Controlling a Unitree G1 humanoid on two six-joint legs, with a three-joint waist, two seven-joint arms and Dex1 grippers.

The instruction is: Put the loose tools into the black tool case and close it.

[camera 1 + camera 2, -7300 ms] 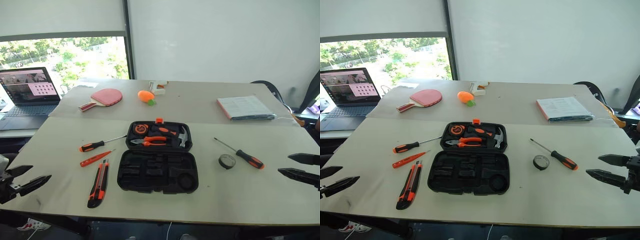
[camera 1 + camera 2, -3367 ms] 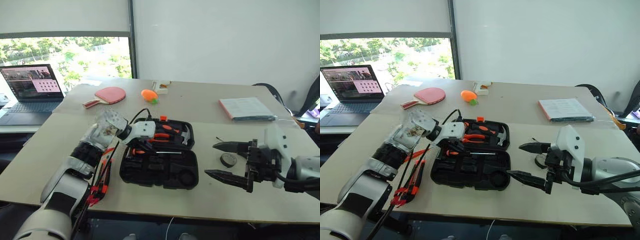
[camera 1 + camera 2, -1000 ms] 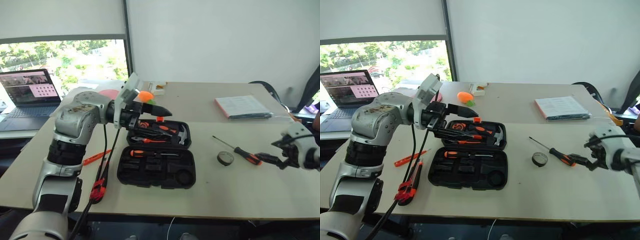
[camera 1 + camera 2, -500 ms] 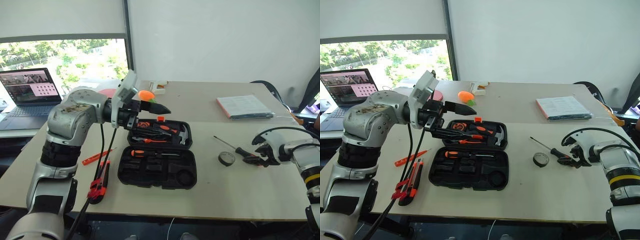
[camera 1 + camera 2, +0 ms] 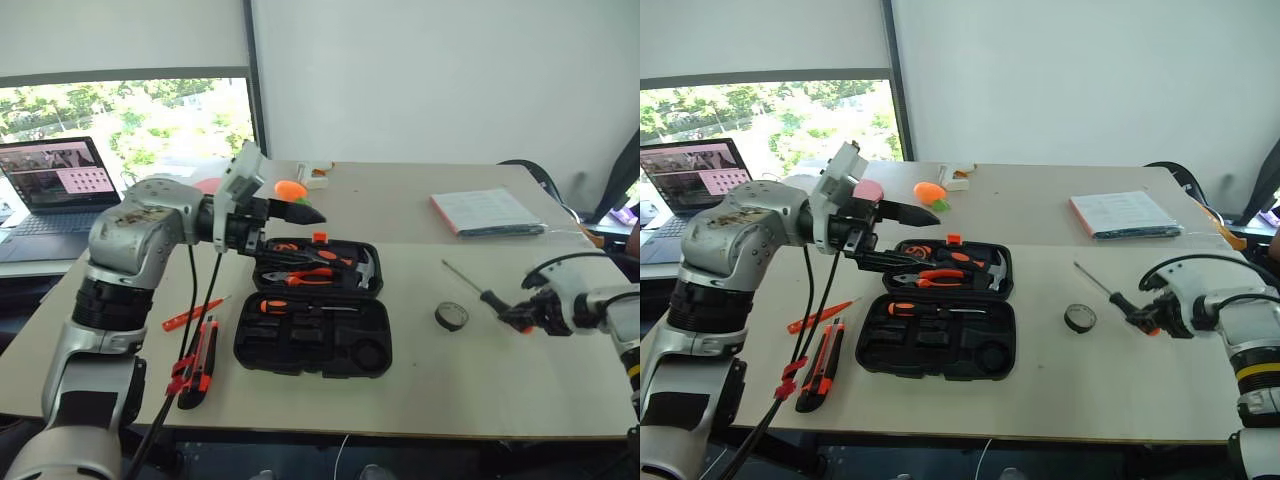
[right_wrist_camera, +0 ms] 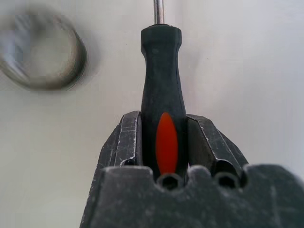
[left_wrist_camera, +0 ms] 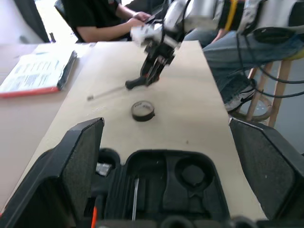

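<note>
Your right gripper point(image 6: 164, 142) pinches black-and-orange-handled screwdriver point(image 5: 1118, 297) by handle, near table's point(image 5: 420, 385) right edge, ready for carry to open black moulded-plastic tool case point(image 5: 315, 320) at table's middle. Small dark tape roll point(image 5: 452, 316) lies just beside. Your left gripper point(image 5: 290, 225) hangs spread wide over case's far edge, empty. A second ago right fingers stood open and screwdriver lay flat; now clamped.

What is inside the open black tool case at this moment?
In the black tool case, the far half holds orange-handled pliers and a hammer; the near half holds one screwdriver. The left pincer covers the far left corner.
</note>
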